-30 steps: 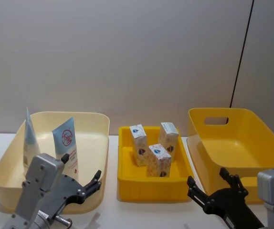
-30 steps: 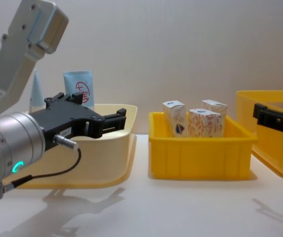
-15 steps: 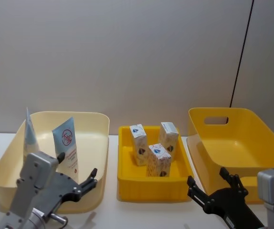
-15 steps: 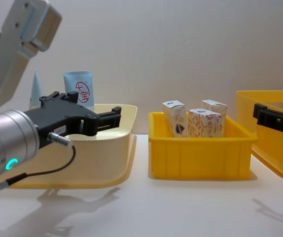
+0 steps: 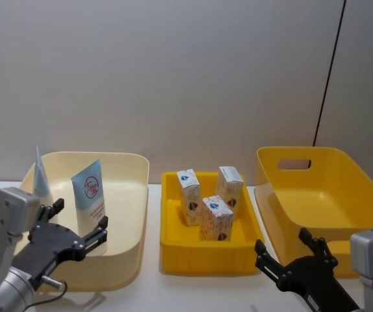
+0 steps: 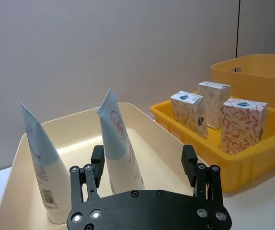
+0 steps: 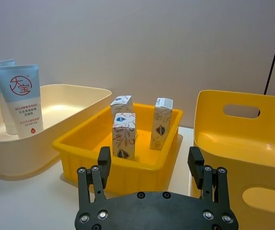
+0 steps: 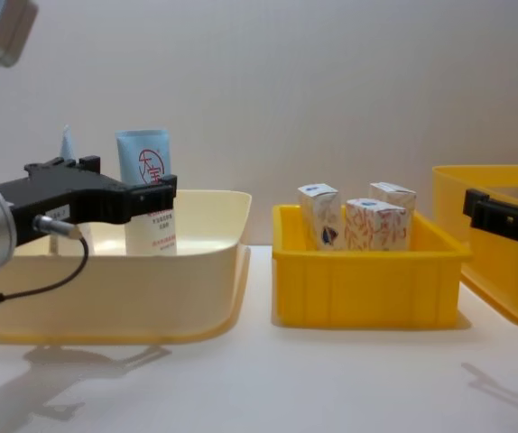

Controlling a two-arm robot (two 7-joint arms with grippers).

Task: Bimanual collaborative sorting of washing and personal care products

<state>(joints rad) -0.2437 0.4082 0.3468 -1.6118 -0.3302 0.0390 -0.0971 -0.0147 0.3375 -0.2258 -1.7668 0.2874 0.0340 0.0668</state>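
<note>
Left tool (image 6: 143, 158) was spread before light-blue tube (image 7: 18, 96) marked red "大宝" in cream tub (image 5: 131, 170), counter's (image 8: 268, 379) left edge. Right tool (image 7: 149, 158) spread, front-right corner. Print on cartons (image 5: 216, 218) was unreadable.

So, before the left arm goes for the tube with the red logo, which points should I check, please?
1. Left gripper open: ok, its fingers are spread.
2. Logo tube centred between the fingers: not ok, it sits near one finger.
3. Tube upright, apart from the second tube in the cream tub: ok.
4. Fingers far enough forward to flank the tube: cannot tell.
5. Right gripper open and away from the tubes: ok.
6. Three cartons upright in the middle bin: ok.
</note>
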